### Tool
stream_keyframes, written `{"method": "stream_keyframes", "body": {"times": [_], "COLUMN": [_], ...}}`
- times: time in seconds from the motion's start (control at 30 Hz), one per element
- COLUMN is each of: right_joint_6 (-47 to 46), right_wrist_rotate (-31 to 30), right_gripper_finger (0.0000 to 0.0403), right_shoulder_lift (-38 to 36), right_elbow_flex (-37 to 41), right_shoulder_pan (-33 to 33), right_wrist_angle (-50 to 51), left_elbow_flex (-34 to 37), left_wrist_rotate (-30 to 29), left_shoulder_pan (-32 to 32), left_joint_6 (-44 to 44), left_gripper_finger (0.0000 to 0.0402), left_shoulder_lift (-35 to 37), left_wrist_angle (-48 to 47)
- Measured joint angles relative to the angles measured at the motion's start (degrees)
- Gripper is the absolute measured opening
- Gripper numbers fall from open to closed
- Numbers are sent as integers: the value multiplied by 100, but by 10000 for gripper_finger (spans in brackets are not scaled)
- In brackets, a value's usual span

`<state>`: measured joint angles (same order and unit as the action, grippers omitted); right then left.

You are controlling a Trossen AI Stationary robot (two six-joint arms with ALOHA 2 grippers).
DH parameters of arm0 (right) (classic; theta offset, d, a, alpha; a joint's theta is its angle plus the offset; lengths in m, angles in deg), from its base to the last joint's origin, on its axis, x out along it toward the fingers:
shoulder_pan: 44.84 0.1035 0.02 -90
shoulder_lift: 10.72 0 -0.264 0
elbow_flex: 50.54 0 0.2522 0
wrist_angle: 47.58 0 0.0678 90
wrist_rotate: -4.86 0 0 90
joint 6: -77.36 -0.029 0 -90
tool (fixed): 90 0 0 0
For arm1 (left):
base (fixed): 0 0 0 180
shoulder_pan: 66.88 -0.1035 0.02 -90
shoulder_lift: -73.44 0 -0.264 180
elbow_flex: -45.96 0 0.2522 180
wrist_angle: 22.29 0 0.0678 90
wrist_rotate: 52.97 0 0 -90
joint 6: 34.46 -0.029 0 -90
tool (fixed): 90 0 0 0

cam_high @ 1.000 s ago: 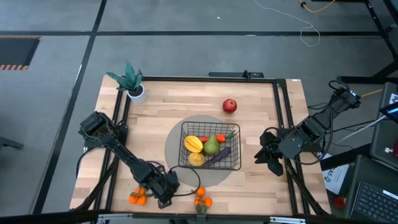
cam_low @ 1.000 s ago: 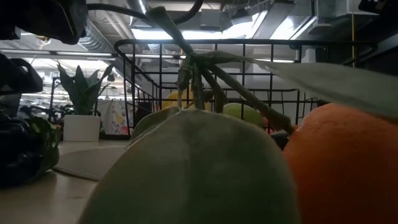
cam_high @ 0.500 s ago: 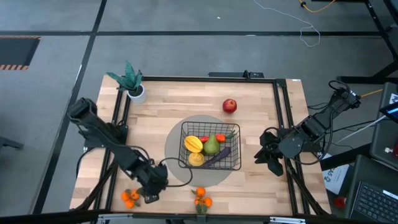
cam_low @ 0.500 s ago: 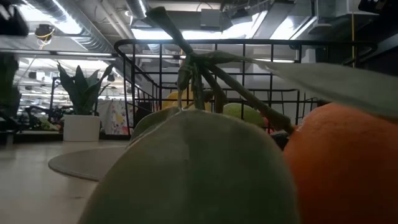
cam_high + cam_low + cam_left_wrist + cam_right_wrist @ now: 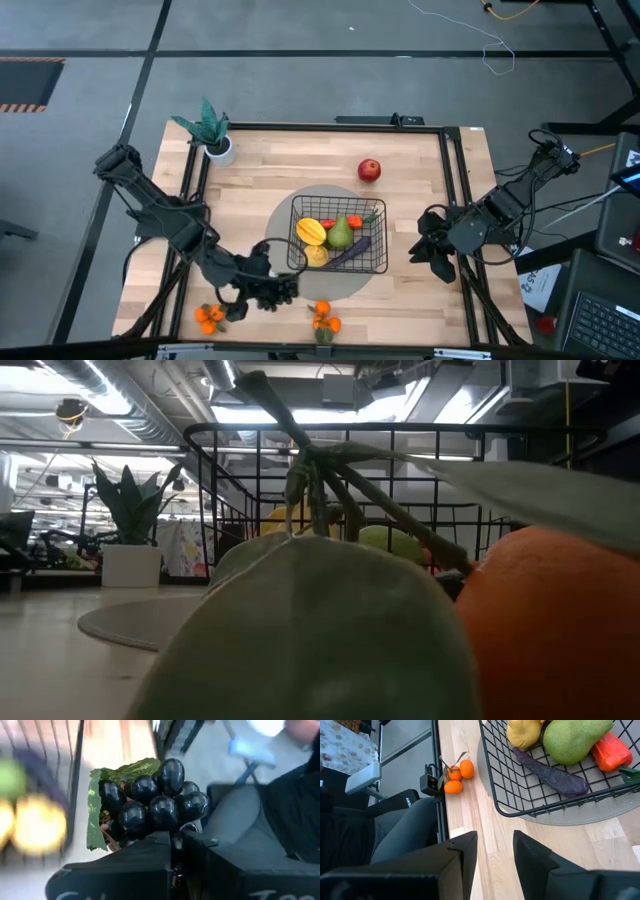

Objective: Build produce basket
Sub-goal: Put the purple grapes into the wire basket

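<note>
**Inspector A:** Presently, the basket [image 5: 338,237] sits on the round grey mat [image 5: 283,262] mid-worktop, already holding the starfruit [image 5: 310,230], the pear [image 5: 341,233], a lemon [image 5: 315,254], an eggplant [image 5: 551,770] and a red pepper [image 5: 612,749].

**Inspector B:** And the grippers?

**Inspector A:** The left gripper [image 5: 272,291], near the front edge just left of the basket, is clamped on the stem of the black grapes [image 5: 160,800]. The right gripper [image 5: 495,852] waits at the right edge, fingers apart, holding nothing.

**Inspector B:** Outstanding?

**Inspector A:** By my judgement, well past halfway. The grapes need placing; the apple [image 5: 369,170] toward the back edge and two tangerine clusters [image 5: 209,318] [image 5: 325,320] along the front edge remain outside.
</note>
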<state>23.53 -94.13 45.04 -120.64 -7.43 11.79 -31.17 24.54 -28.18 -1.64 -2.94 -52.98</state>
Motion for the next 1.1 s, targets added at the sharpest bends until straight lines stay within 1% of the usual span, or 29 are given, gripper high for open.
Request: {"method": "stream_keyframes", "body": {"times": [0.1,0.17,0.37,0.53,0.57,0.67,0.73,0.87,0.97,1.1], "right_joint_6": [2,4,24,31,29,15,332,1672,2292,2579], "right_wrist_rotate": [-2,-7,-186,-273,-396,-1168,-1631,-2309,-2319,-2245], "right_gripper_finger": [114,114,114,114,114,114,114,114,114,114], "right_shoulder_lift": [0,0,0,0,0,0,-1,-51,-52,-52], "right_elbow_flex": [0,0,0,2,2,2,2,2,2,2], "right_shoulder_pan": [0,0,0,0,1,2,-2,0,-1,2], "right_wrist_angle": [2,2,5,12,13,13,22,13,-284,-419], "left_elbow_flex": [0,0,0,0,0,0,0,0,0,0], "left_wrist_rotate": [-281,-367,-346,-320,-321,-352,-346,-330,-333,-335], "left_shoulder_pan": [-172,-298,-778,-1134,-1210,-1413,-1531,-1728,-1855,-1974], "left_joint_6": [-792,-1188,-1861,-2621,-2740,-2896,-2894,-2895,-2891,-2890], "left_gripper_finger": [3,3,4,4,4,4,5,5,5,6], "left_shoulder_lift": [0,0,-50,-50,-50,-48,-48,-48,-48,-74], "left_wrist_angle": [495,783,1151,1469,1557,1799,1825,1843,1902,1929]}}
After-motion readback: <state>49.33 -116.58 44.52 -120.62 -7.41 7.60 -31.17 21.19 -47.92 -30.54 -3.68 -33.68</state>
